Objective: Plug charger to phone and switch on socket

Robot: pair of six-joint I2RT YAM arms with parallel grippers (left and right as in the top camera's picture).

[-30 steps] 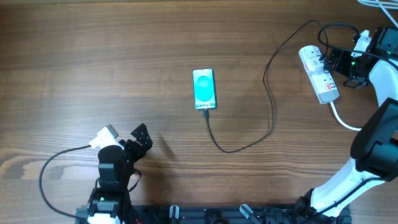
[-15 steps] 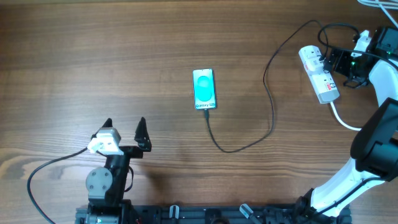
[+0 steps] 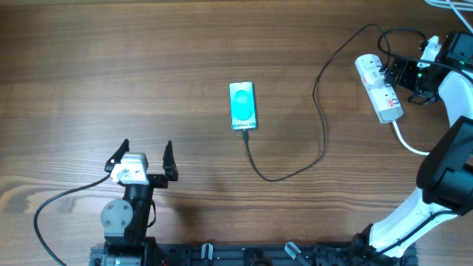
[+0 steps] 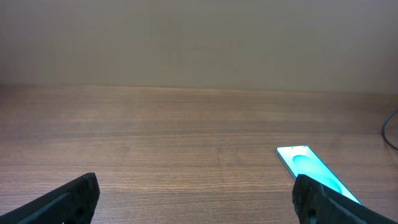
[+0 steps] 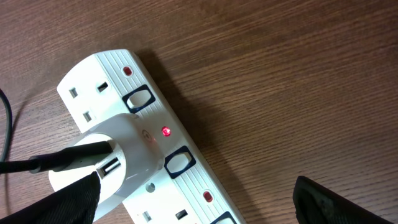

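Observation:
The phone (image 3: 242, 106) lies mid-table with its cyan screen lit; it also shows in the left wrist view (image 4: 309, 168). The charger's black cable (image 3: 322, 125) runs from the phone's near edge in a loop to its white plug (image 5: 121, 155), which sits in the socket (image 3: 380, 89). In the right wrist view a small red light (image 5: 166, 131) glows on the socket (image 5: 186, 186) beside the plug. My right gripper (image 3: 395, 76) is open and empty right beside the socket. My left gripper (image 3: 145, 157) is open and empty, near the front left, well short of the phone.
The socket's thick white cord (image 3: 405, 140) trails toward the right edge. My left arm's own black cable (image 3: 52, 203) loops on the table at the front left. Bare wooden tabletop (image 3: 111, 59) spans the far left.
My left gripper swung from pointing right to pointing straight away from the base and rose. The right arm, phone, cable and socket have not moved.

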